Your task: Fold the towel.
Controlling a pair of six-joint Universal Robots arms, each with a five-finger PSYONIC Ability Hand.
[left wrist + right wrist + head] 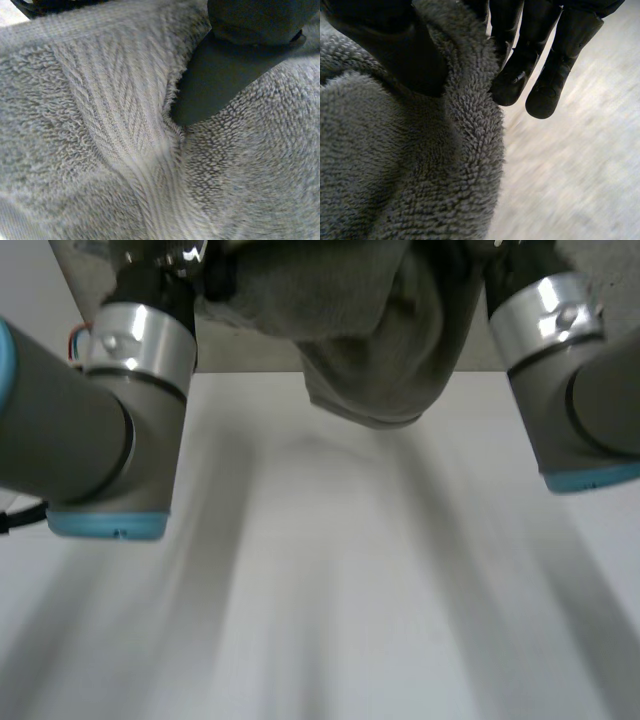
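The grey terry towel [370, 340] is hung bunched at twelve o'clock above the white table [330, 590]. Its edge is pinched by the black right hand [520, 60]; it is gripped by the black left hand [220, 85] too. Should that pinch be lost, one side could be dropped.

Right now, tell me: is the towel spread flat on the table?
No, the towel hangs bunched in the air above the white table.
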